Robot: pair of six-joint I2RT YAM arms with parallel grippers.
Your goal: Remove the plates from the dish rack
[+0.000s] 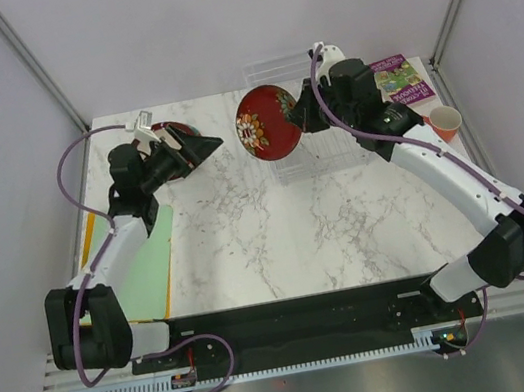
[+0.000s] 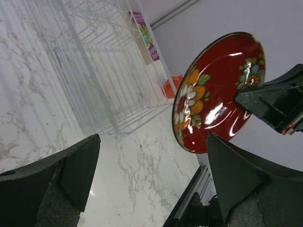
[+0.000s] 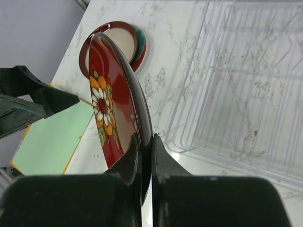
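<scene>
Nearest your arm bases, a green sheet (image 1: pixel 147 262) lies along the left edge of the marble table (image 1: pixel 251 249). Past it, your left gripper (image 1: pixel 199 153) hangs with its jaws spread wide and nothing between them, aimed to the right. Just under and behind it sit two stacked plates (image 3: pixel 124 43), lying flat. Only the right wrist view shows them plainly: a cream face with a dark red rim on top, and a teal edge peeping out below.

Your right gripper (image 3: pixel 144 144) is clamped on the rim of the red floral plate (image 1: pixel 264 122), which is held off the table, just beside the dish rack's left end and between the two grippers. The plate is tilted, nearer flat than upright. Its painted face is turned up and toward your left gripper and its back toward the rack. The right wrist camera sees it almost edge-on; the left wrist camera sees the full face, with white and orange flowers.

The clear dish rack (image 1: pixel 320 150) lies beneath your right wrist. Beyond it, a purple book (image 1: pixel 399 78) and an orange mug (image 1: pixel 444 121) sit at the right side.
</scene>
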